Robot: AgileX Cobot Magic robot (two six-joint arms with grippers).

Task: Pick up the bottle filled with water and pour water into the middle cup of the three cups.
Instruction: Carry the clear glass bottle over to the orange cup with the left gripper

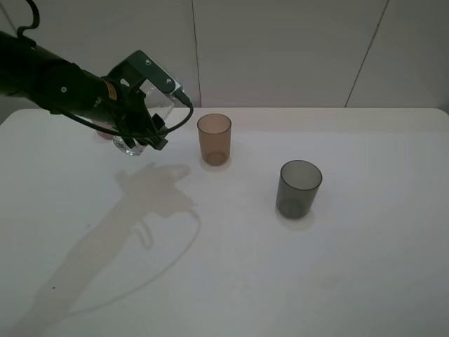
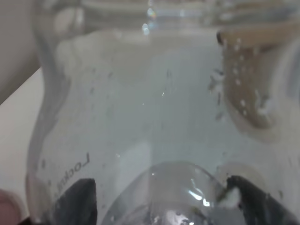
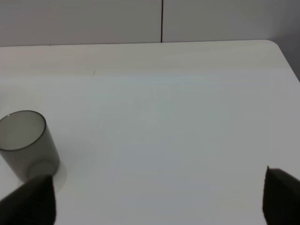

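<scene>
The clear bottle (image 1: 135,144) sits between the fingers of my left gripper (image 1: 145,132), which is shut on it at the back left of the table. In the left wrist view the bottle (image 2: 140,117) fills the picture, with water and bubbles inside and a dark fingertip (image 2: 77,201) on each side of its base. The amber middle cup (image 1: 214,138) stands upright just right of the bottle. Further right and nearer the front is the dark grey cup (image 1: 299,188). The pink cup (image 1: 105,133) is almost hidden behind my left arm. My right gripper (image 3: 157,201) is open, with the grey cup (image 3: 26,143) beyond it.
The white table (image 1: 245,267) runs to a white panelled wall (image 1: 280,49) at the back. My left arm's cable (image 1: 184,116) loops close to the amber cup's rim. The right arm does not show in the exterior view.
</scene>
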